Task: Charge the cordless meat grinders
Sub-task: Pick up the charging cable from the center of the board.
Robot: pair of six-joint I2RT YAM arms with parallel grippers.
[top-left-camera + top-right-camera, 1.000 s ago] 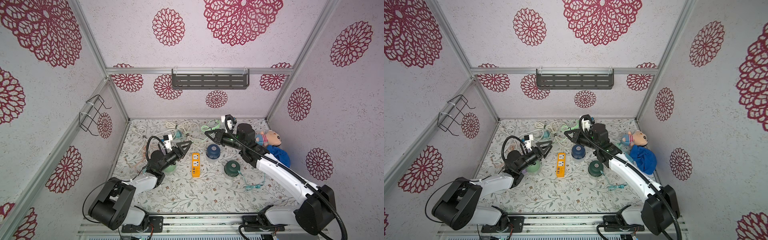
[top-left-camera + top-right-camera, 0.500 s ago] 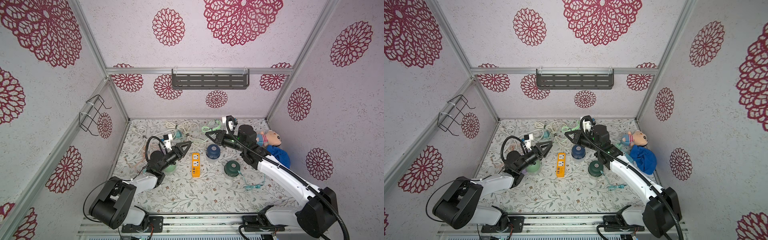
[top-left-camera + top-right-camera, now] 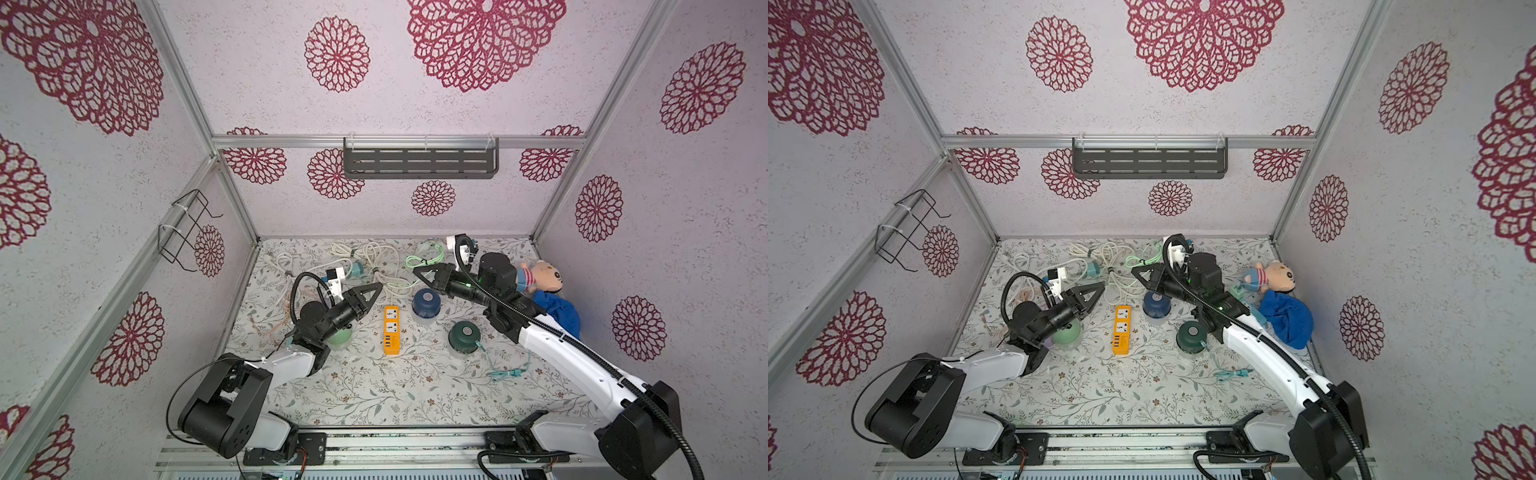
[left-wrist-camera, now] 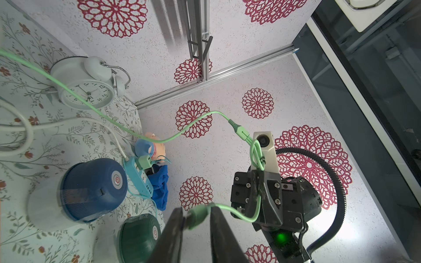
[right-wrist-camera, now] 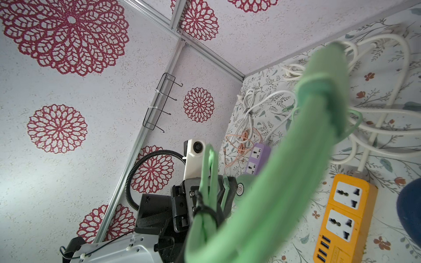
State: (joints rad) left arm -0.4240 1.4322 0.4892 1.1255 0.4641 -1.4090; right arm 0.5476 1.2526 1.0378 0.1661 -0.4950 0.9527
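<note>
Landmark: the orange rectangular plastic power strip (image 3: pixel 391 328) lies flat on the floral-patterned tabletop (image 3: pixel 374 395). Its long side runs from my base toward the back wall.

My left end effector (image 4: pixel 196 213): narrow. Its two black fingers are closing on the plug end of a thin light green charging cable (image 4: pixel 241 216). It hangs just left of the strip's far end and a little beyond it.

My right end effector (image 3: pixel 417 270): clamped tight on the same cable further along, with a small loop of cable standing out past the fingers. It hangs right of the strip's far end and beyond it.

Cable run: it sags slack between my two end effectors. In the left wrist view it then crosses in front of a white twin-bell alarm clock (image 4: pixel 86 91).

Mint green dome-topped grinder (image 3: pixel 1068 330): on the tabletop left of the strip, partly hidden under my left arm.

Navy blue dome-topped grinder (image 3: pixel 426 301): just right of the strip's far end. It stands on its clear cup base with the silver button up.

Dark green dome-topped grinder (image 3: pixel 464 334): right of the strip's near half and well apart from it. A thin teal cable (image 3: pixel 505 374) reaches its right side, but I cannot tell whether it is plugged in.

Purple power strip (image 5: pixel 258 157): left of the orange strip, beyond the mint grinder.

White coiled cords (image 3: pixel 374 257): beyond the strip's far end, by the back wall.
</note>
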